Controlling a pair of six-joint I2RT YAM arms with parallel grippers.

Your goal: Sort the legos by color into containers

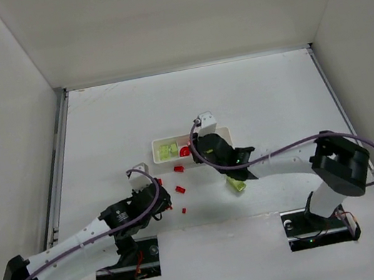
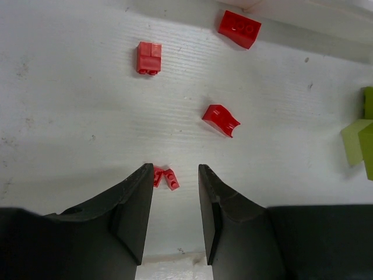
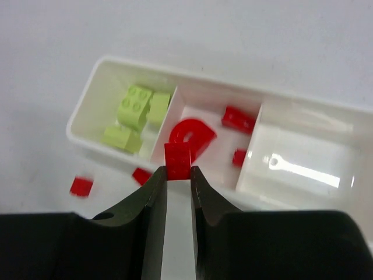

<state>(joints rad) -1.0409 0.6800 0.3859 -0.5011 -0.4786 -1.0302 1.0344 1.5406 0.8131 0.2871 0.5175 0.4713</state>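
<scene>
The white tray [image 3: 84,105] has three compartments. Its left one holds yellow-green legos [image 3: 133,108], and its middle one holds a red arch [image 3: 195,133] and small red bricks [image 3: 239,119]. My right gripper [image 3: 178,170] is shut on a red brick [image 3: 178,158], just above the tray's near rim at the middle compartment. In the top view this gripper [image 1: 198,156] is over the tray [image 1: 223,133]. My left gripper [image 2: 175,169] stands open low over the table with nothing between its fingers. A tiny red pair [image 2: 165,177] lies at its left fingertip.
Loose red legos [image 2: 149,58], [image 2: 239,28], [image 2: 221,120] lie ahead of the left gripper, with yellow-green pieces [image 2: 361,140] at the right edge. A yellow-green lego [image 1: 237,184] lies under the right arm. Red bricks [image 3: 81,186], [image 3: 141,175] sit before the tray. White walls surround the table.
</scene>
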